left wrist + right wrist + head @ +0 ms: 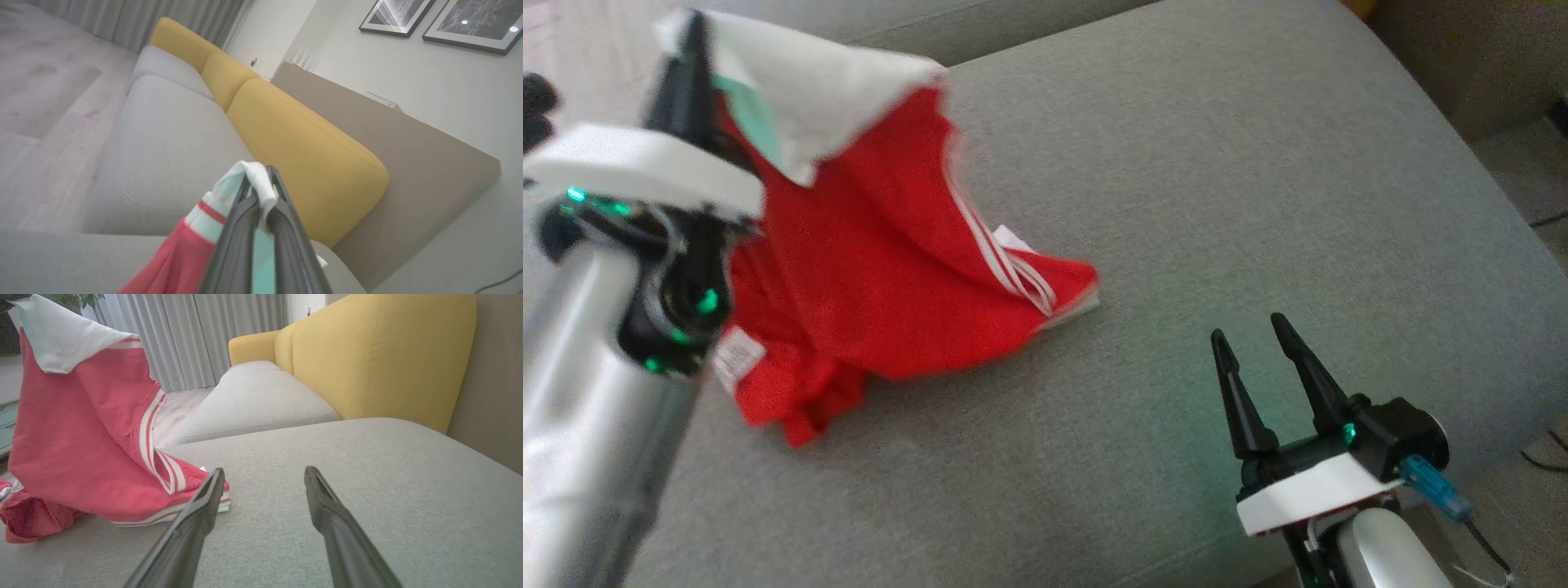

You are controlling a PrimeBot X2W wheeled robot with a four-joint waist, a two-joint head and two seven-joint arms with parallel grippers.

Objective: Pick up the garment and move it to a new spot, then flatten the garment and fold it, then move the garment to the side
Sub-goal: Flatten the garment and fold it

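Note:
The garment (874, 245) is red with a white collar part and white side stripes. My left gripper (690, 33) is shut on its white upper edge and holds it raised, so the cloth hangs down and its lower end still rests on the grey sofa seat (1217, 204). The left wrist view has the white fabric (259, 183) pinched between the two dark fingers (241, 220). My right gripper (1250, 327) stands open low at the right, above the seat, apart from the cloth. Its wrist view has the garment (81, 437) hanging to the left of its fingers (204, 506).
Yellow back cushions (302, 151) run along the far side of the sofa. A second grey seat (253, 400) lies beyond. Wooden floor (45, 94) and curtains (184, 339) border the sofa. Cables (1543, 457) lie on the floor at the right.

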